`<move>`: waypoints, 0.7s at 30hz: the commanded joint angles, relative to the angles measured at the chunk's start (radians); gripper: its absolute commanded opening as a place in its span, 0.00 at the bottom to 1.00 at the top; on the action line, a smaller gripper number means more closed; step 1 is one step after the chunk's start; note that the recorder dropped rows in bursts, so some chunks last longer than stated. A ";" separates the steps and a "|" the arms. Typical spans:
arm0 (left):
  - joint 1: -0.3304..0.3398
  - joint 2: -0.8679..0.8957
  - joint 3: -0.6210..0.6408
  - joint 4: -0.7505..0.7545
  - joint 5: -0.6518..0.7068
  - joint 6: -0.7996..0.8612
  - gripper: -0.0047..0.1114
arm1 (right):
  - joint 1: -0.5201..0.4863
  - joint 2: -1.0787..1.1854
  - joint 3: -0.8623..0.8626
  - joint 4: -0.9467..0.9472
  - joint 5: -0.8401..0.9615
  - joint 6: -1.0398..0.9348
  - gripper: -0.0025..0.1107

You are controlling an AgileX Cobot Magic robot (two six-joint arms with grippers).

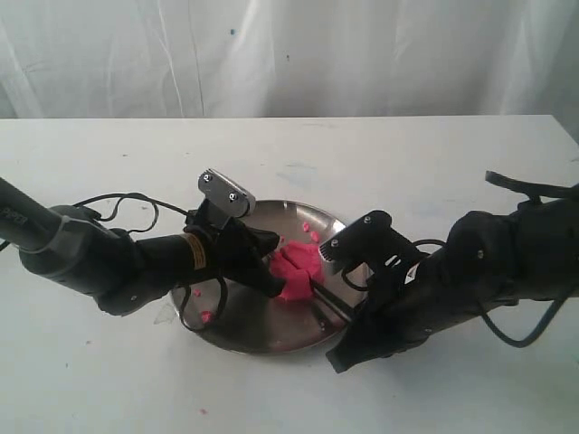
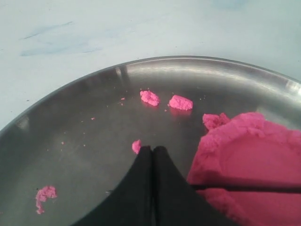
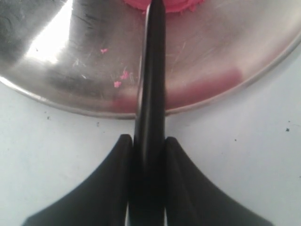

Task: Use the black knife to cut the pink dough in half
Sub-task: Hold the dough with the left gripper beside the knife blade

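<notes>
Exterior view: the pink dough (image 1: 297, 268) lies near the middle of a round steel plate (image 1: 262, 336) on the white tabletop (image 1: 407, 154). The right hand (image 3: 146, 150) pinches the black knife (image 3: 151, 70), whose blade lies across the dough. The left hand (image 2: 153, 153), fingers pressed together, is just left of the dough.

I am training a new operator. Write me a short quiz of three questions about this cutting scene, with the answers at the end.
1. True or false: the left gripper is shut and holds nothing.
2. Which one holds the black knife? A. the left gripper. B. the right gripper.
3. Fill in: the pink dough lies on a steel ___.

Key: 1 true; 2 B; 3 plate.
</notes>
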 commanded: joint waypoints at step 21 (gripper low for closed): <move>0.001 -0.164 -0.043 0.012 0.107 0.180 0.04 | -0.001 0.008 -0.004 -0.003 0.037 -0.006 0.02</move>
